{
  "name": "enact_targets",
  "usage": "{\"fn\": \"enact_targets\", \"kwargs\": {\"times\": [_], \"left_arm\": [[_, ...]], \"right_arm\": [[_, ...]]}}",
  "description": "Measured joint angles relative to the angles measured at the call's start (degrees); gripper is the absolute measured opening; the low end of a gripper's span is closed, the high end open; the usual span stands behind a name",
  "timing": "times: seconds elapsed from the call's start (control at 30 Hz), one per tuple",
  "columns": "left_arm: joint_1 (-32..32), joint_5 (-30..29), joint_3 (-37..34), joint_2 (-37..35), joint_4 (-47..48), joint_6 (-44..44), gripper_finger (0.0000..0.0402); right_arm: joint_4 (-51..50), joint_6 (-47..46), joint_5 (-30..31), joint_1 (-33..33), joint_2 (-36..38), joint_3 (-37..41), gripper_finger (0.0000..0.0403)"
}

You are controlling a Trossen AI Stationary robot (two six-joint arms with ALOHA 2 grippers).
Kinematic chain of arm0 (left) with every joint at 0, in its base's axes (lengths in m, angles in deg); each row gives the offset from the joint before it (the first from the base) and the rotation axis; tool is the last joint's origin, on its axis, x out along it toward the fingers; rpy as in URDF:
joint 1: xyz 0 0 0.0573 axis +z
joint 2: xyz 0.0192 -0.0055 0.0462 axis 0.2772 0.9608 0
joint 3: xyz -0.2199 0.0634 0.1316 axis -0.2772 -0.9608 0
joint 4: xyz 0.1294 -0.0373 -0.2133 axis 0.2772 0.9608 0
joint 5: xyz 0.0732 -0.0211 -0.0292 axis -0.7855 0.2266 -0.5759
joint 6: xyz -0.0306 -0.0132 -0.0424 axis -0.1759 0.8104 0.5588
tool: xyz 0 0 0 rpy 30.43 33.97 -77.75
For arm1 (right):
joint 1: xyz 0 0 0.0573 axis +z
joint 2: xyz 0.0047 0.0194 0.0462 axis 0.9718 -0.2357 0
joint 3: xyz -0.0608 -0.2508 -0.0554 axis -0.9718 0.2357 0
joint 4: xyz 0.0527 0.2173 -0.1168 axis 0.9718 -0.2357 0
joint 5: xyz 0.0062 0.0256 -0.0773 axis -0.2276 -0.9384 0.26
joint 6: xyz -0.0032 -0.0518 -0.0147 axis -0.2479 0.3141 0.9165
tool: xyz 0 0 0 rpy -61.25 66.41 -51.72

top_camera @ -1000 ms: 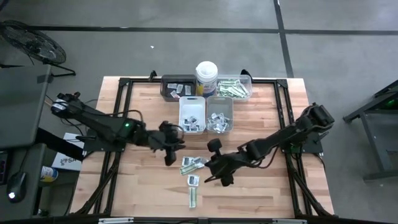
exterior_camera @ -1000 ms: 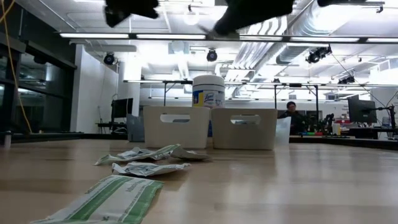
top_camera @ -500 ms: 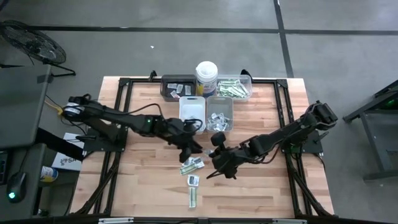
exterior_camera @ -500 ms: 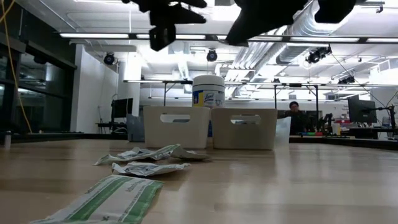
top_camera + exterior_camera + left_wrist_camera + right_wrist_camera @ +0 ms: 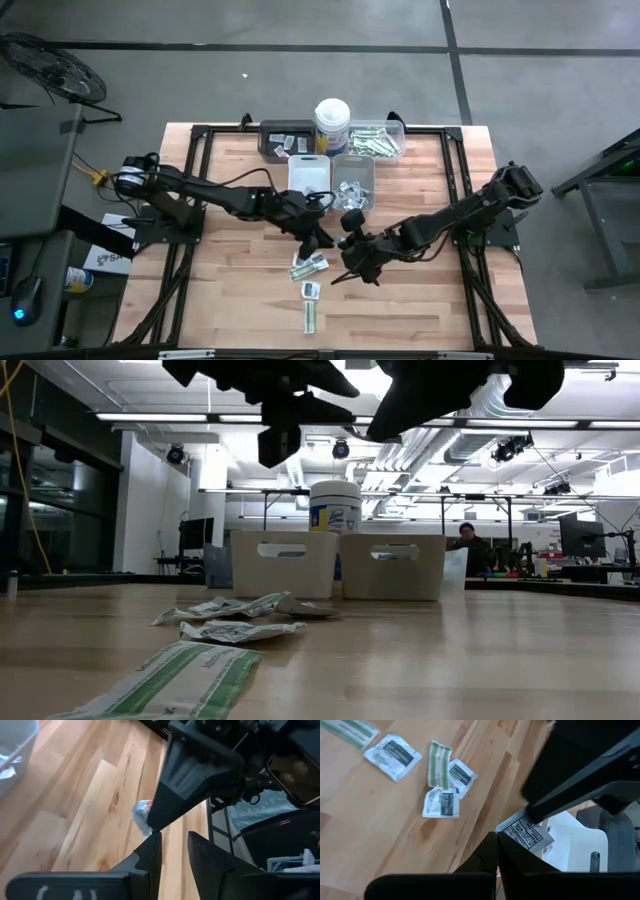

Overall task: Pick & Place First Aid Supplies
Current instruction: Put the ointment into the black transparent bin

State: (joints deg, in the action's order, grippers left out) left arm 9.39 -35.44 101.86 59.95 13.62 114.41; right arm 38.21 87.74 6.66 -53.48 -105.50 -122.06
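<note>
Above the middle of the wooden surface, the left claw hangs with its jaws narrowly parted, holding nothing at its tips. Just to its right, the right claw is closed tight and holds a white sachet. Below them lies a small heap of loose packets, then one square sachet and a green-and-white strip. More supplies fill the trays behind.
</note>
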Motion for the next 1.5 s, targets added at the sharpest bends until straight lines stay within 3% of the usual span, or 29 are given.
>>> {"fn": "enact_targets", "kwargs": {"times": [0.9, 1.5], "left_arm": [[0.0, -4.56, -0.02, 1.3, 0.18, 0.88, 0.0093], [0.0, -4.52, -0.02, 1.46, 0.48, 1.07, 0.0092]], "right_arm": [[-2.46, -0.44, -0.02, 1.31, 0.0, 0.0, 0.0], [3.25, 2.6, 1.62, -0.12, 0.0, -0.02, 0.0]]}}
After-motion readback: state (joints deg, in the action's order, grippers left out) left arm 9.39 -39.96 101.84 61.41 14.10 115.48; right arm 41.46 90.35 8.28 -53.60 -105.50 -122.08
